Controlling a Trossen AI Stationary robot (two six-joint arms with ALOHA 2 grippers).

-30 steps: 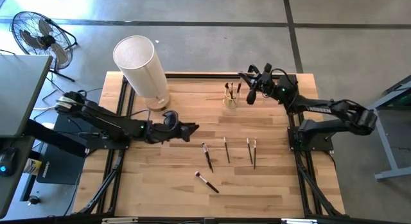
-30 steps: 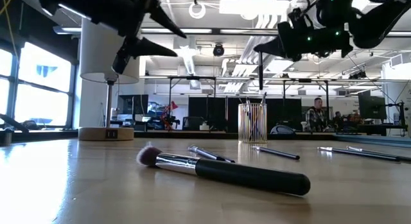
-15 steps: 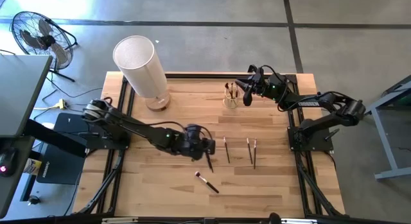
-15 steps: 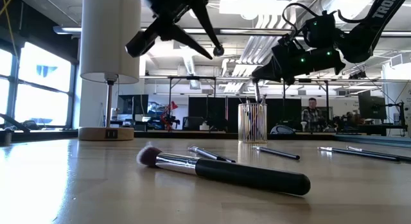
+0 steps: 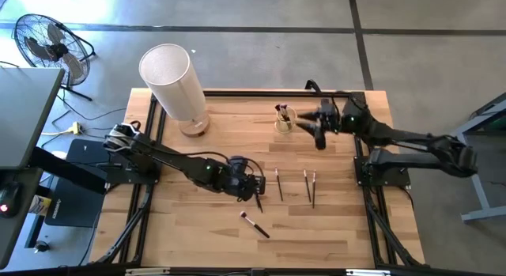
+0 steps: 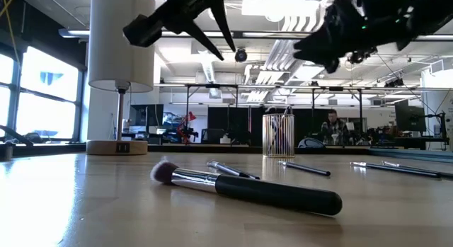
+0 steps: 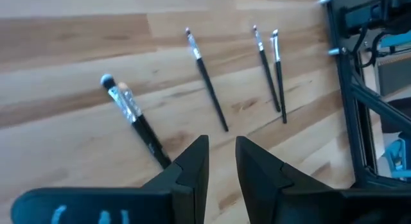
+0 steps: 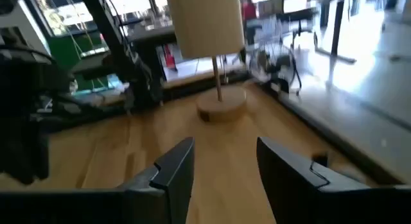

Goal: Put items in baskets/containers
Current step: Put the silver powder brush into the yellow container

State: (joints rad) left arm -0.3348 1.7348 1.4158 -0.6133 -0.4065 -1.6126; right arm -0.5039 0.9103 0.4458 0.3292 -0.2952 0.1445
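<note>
Reaching over two brushes (image 5: 257, 198), left gripper (image 5: 258, 186) narrow; right gripper (image 5: 318, 127) wide beside cup (image 5: 283, 122)

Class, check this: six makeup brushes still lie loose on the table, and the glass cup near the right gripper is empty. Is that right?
Not quite. Six brushes do lie loose on the table, but the glass cup near the right gripper is not empty: the low view shows brushes standing in it.

On the tabletop (image 5: 198, 236), the glass cup (image 5: 283, 124) stands at the far edge with brushes upright in it, the lamp (image 5: 170, 82) to its left. Nearer lie three thin brushes (image 5: 307, 187) side by side, and a thick brush (image 5: 254, 224) nearest. My left claw (image 5: 258, 183) hangs over two more brushes; my right claw (image 5: 319, 127) is just right of the cup.
</note>
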